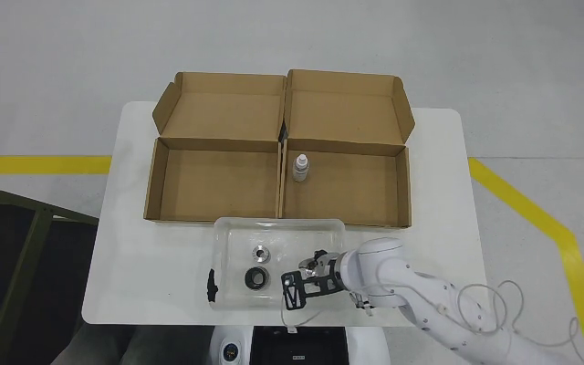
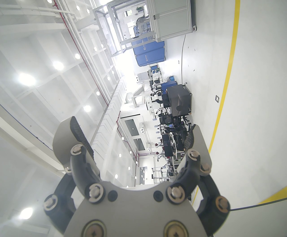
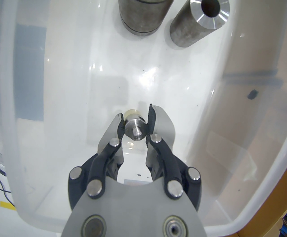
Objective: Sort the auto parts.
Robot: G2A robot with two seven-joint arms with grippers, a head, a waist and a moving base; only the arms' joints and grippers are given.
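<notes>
Two parts, a dark cylinder (image 3: 140, 15) and a bored cylinder (image 3: 197, 22), are seen in the clear bin (image 1: 274, 222) at the near edge of the counter (image 1: 438, 182). Near them in the bin, a small metal part (image 3: 133, 131) is clamped in the right gripper (image 3: 134, 122) jaws. The left gripper (image 2: 134, 124) jaws are held apart (aimed away from the counter). A white bottle-shaped part (image 1: 300, 167) is stood in the right cardboard box (image 1: 365, 192).
</notes>
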